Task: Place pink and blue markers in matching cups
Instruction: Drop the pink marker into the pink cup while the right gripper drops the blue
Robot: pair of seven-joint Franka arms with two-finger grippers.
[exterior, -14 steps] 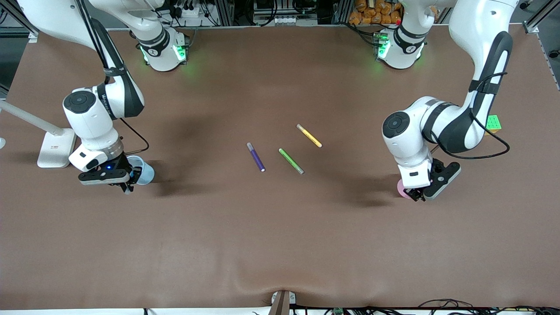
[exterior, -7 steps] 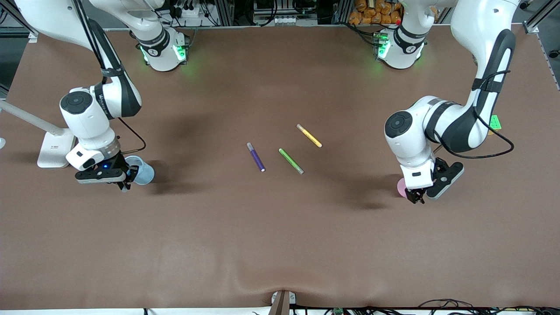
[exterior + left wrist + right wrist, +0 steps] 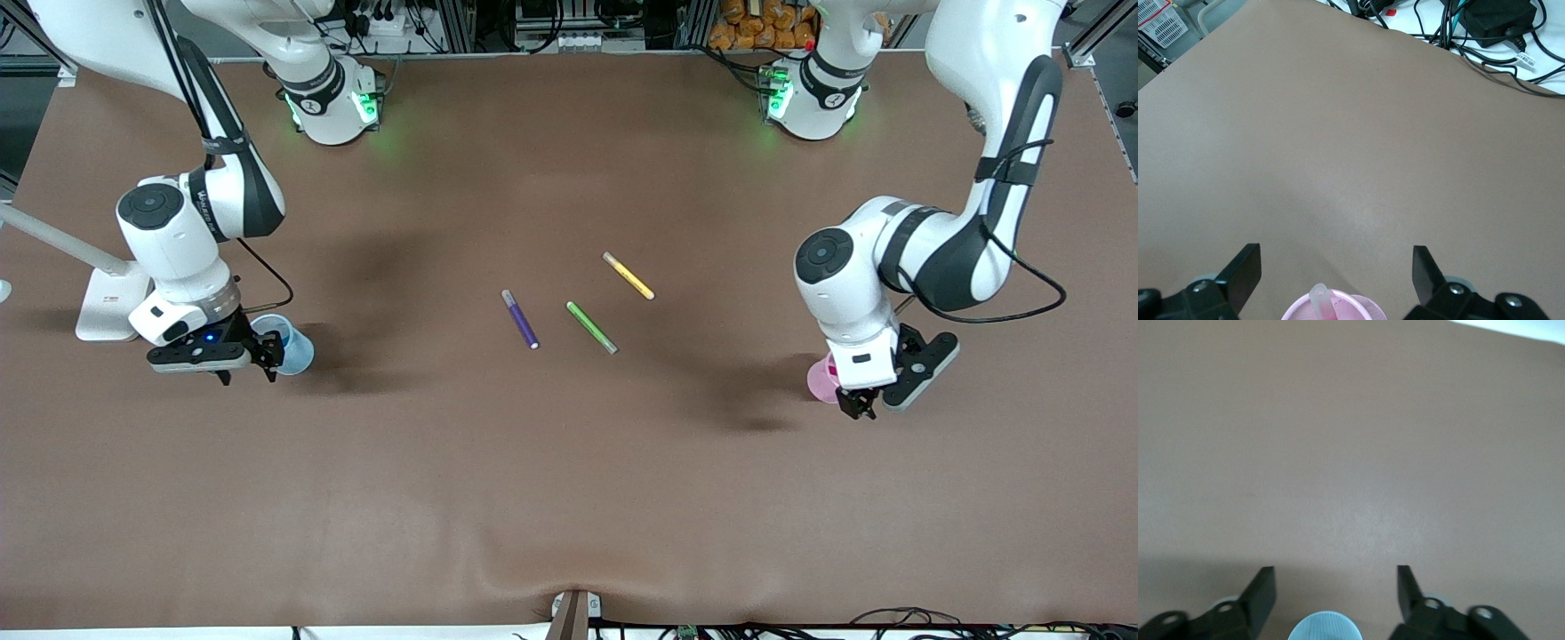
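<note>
Two cups carry the scene; the pink cup (image 3: 820,379) sits at the right of the front frame, toward the left arm's end of the table, and the blue cup (image 3: 293,350) at the left of the frame, toward the right arm's end; both grippers hang right over their own cups. In the left wrist view the left gripper (image 3: 1336,268) has its fingers spread wide with nothing between them, and at the bottom edge the pink cup holds the pink marker (image 3: 1321,301), pale end up. In the right wrist view the right gripper (image 3: 1336,587) also stands apart and empty, the blue cup's rim directly beneath it at the bottom edge; the blue marker we cannot make out, so we cannot say whether it is inside. We judge the pink half done, and the blue half likely done. Mid-frame lie a purple pen (image 3: 520,318), a green pen (image 3: 592,327) and a yellow pen (image 3: 629,276), well apart from both cups. We judge the coming move to be a straight lift clear, since each cup lies directly below its gripper.
</note>
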